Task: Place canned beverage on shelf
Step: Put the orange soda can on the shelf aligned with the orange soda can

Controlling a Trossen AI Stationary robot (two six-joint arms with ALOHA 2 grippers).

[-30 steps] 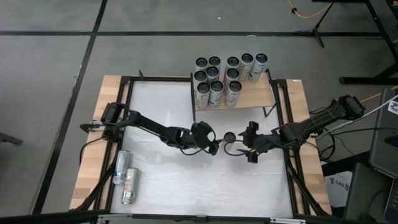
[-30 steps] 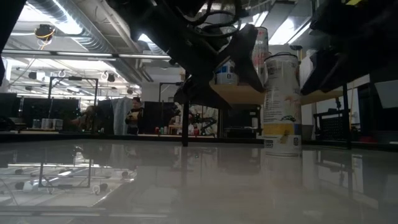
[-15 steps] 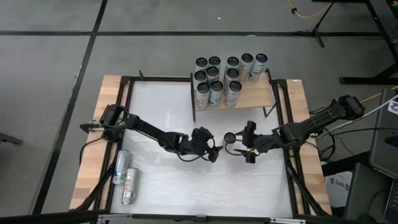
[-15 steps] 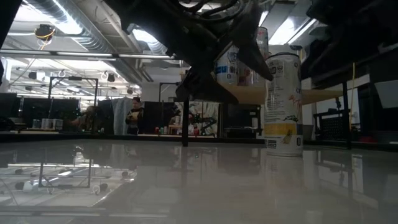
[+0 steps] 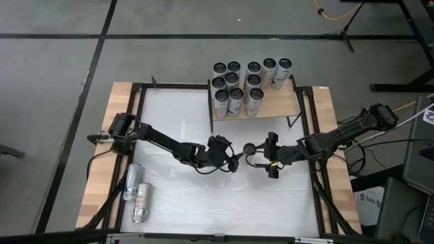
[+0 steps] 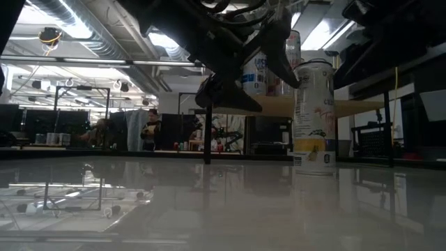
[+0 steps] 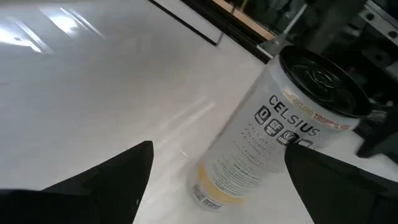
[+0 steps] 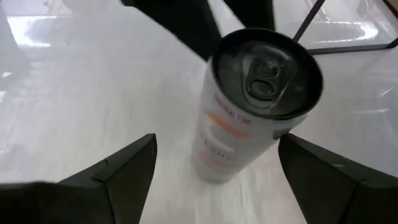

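High view: can (image 5: 250, 148) stands between both open pincers, seemingly untouched.

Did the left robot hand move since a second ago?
Yes. The left gripper has risen a little and now sits open beside the standing can.

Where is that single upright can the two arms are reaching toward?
In the high view, the Celsius can stands on the white table between the left gripper and right gripper, just in front of the shelf.
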